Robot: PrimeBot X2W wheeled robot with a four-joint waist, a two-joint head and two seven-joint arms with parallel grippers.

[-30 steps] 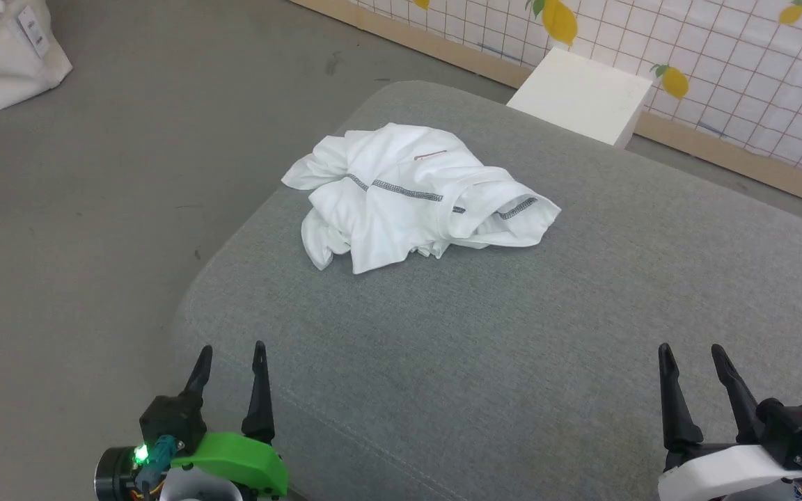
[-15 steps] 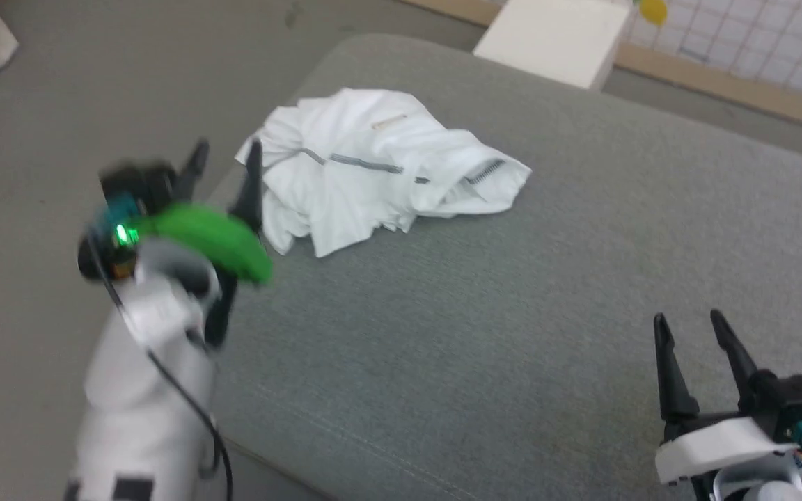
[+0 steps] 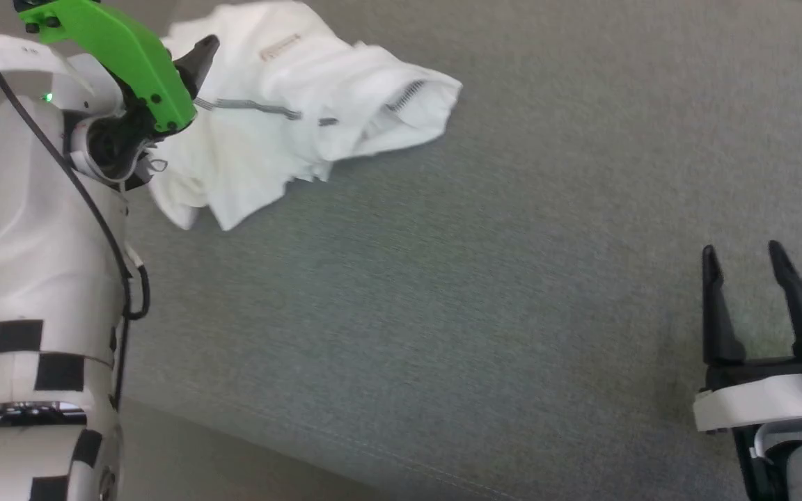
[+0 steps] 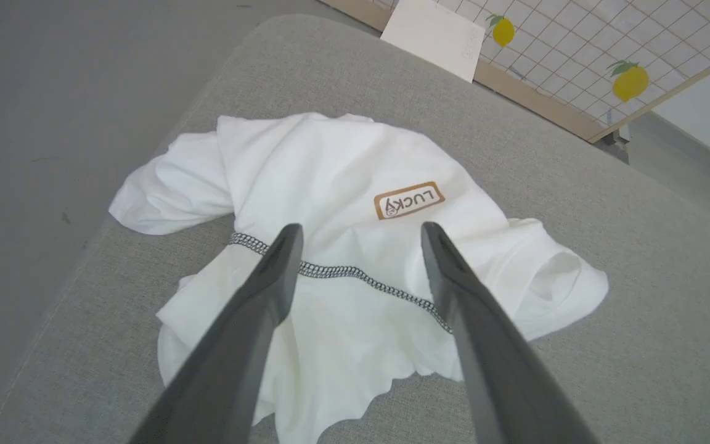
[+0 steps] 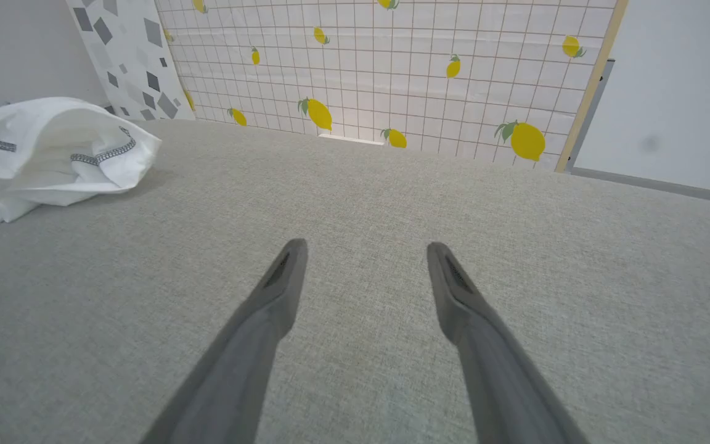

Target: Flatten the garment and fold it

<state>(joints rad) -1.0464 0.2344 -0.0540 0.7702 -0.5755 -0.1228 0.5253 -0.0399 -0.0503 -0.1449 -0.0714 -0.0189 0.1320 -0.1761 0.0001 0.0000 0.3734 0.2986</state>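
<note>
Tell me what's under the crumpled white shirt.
The white shirt lies bunched on the grey upholstered cushion. Its own folded layers show beneath the top panel at the near edge. Anything else under the pile is covered.

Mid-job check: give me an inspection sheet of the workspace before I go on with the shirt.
Surface: grey cushion, soft fabric top.
Job's things: white shirt, crumpled in a heap near the cushion's corner, not yet flattened.
Clutter: nothing seen.
Claws: left claw open over the shirt, holding nothing; right claw open over bare cushion, apart from the shirt.
Cables: black cable along the left arm.
Surroundings: grey floor, lemon-print wall, white box past the cushion.
</note>
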